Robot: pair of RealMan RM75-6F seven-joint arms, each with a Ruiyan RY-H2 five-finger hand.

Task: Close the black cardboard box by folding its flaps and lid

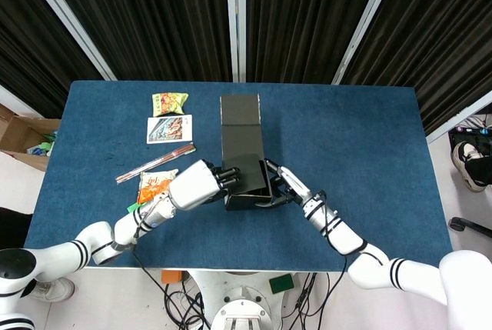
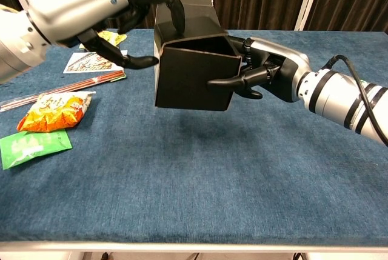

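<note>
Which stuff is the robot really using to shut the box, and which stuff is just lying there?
Using:
black cardboard box
left hand, pressing a flap
right hand, holding the box's side

Just lying there:
orange snack bag
green packet
chopsticks packet
picture card
yellow snack bag
</note>
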